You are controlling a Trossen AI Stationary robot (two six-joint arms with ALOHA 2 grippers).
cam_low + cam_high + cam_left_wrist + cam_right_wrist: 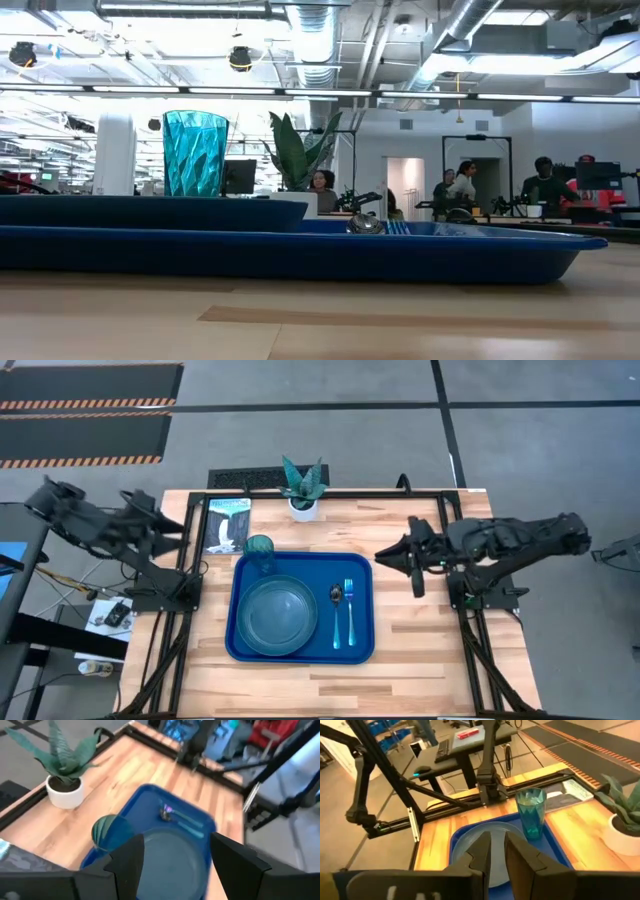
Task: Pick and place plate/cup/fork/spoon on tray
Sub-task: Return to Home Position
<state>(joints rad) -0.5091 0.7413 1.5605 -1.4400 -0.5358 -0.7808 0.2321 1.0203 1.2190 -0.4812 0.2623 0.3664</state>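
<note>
The royal-blue tray lies in the middle of the table. On it rest the teal plate on the left half, the teal cup upright in the far left corner, and the dark-bowled spoon and the blue fork side by side on the right half. My left gripper hangs open and empty above the table's left edge, left of the cup. My right gripper hovers right of the tray, empty, with a narrow gap between its fingers.
A white pot with a green plant stands behind the tray at the far edge. A printed card lies at the far left. Bare wood shows to the right of the tray and at the near edge. People show in the room beyond.
</note>
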